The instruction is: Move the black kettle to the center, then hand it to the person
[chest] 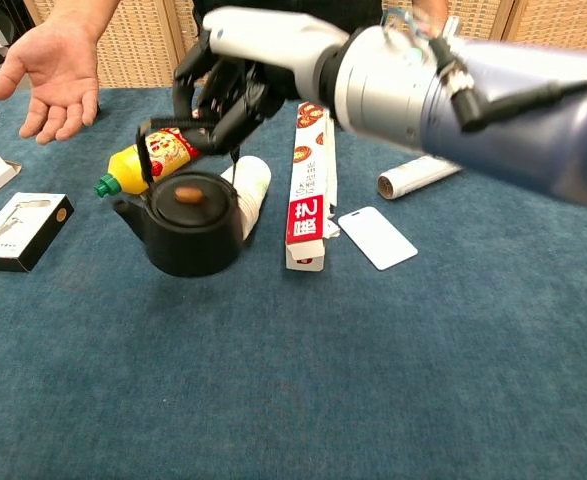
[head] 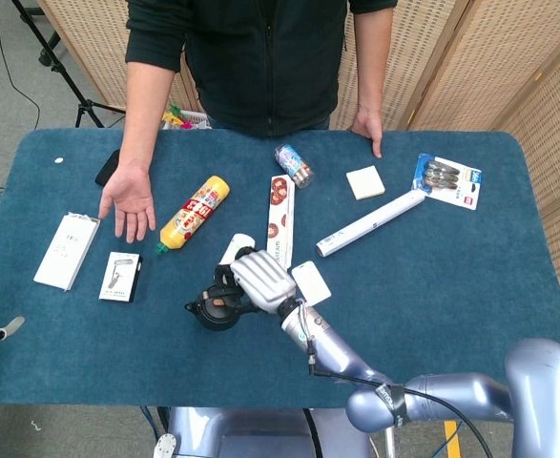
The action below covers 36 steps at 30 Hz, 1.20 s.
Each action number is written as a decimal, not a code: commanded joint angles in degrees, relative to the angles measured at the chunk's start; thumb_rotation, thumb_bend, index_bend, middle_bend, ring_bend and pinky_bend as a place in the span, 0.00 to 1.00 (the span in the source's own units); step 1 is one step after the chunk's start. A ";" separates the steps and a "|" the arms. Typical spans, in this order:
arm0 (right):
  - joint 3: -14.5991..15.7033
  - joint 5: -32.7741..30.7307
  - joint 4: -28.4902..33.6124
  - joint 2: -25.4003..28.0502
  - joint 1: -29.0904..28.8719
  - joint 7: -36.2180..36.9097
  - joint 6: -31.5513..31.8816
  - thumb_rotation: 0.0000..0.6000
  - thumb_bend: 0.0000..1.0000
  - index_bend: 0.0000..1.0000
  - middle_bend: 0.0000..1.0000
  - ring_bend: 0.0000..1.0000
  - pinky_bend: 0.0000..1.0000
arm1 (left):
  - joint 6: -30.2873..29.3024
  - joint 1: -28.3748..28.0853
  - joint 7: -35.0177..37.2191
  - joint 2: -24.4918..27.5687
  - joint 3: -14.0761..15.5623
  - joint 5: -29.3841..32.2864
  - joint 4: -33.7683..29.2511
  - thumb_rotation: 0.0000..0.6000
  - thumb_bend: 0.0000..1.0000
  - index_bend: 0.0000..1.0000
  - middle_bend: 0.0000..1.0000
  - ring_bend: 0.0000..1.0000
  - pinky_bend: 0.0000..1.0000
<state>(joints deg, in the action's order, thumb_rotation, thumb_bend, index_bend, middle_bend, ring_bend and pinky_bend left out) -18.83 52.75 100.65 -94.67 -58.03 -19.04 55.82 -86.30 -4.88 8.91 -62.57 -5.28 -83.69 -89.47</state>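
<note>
Black kettle [chest: 185,225] hangs below our right hand [chest: 223,85], which holds its thin wire handle.
We judge it heavy, rigid and free to swing; left hand open at the table's far left.

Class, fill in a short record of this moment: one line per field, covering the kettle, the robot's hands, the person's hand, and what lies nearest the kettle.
kettle: black, hanging by its handle, lid on
right hand: grips the kettle's handle from above
left hand: open, at the table's far left edge
person's hand: open, palm up, at the table's far left
nearest things: paper cup and yellow bottle, just behind the kettle
table: blue cloth
</note>
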 commanded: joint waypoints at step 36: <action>9.89 4.17 15.50 19.49 7.41 -6.02 2.63 1.00 0.00 0.03 0.00 0.00 0.11 | 2.09 -1.12 -3.58 -1.55 -0.17 1.78 0.24 1.00 0.00 0.01 0.00 0.00 0.11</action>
<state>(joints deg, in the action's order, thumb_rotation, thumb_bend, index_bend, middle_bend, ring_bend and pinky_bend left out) -8.75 56.51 111.58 -81.02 -52.55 -24.13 56.04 -84.16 -5.99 5.37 -64.08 -5.43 -81.88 -89.26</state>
